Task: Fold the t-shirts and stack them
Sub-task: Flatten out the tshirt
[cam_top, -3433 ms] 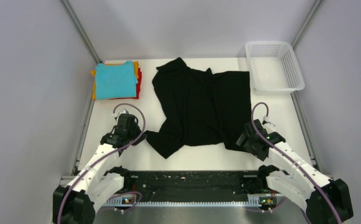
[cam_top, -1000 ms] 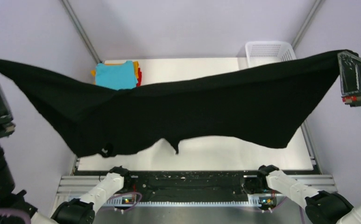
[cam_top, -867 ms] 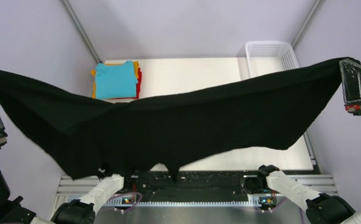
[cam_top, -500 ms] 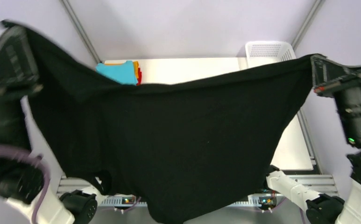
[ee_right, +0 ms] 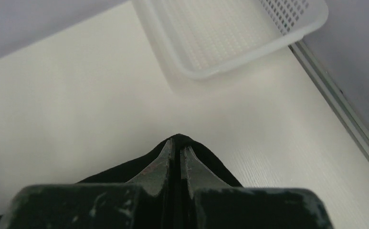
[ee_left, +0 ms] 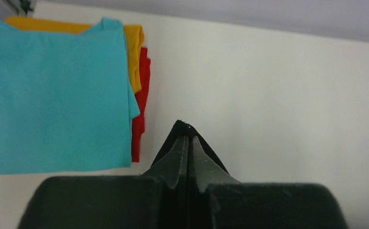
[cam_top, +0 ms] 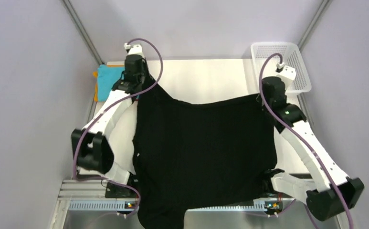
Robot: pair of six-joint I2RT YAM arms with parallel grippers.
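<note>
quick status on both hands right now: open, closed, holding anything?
left hand: closed, pinching a far corner of the black t-shirt.
right hand: closed, pinching the black t-shirt's other far corner.

Matt black cloth t-shirt (cam_top: 206, 152) (soft), white plastic mesh basket (cam_top: 281, 64)

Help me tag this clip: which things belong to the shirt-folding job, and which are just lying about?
Job: black t-shirt, pinched by left fingers and right fingers; folded t-shirts: teal, orange-yellow, red.
Lying about: white mesh basket, table.
</note>
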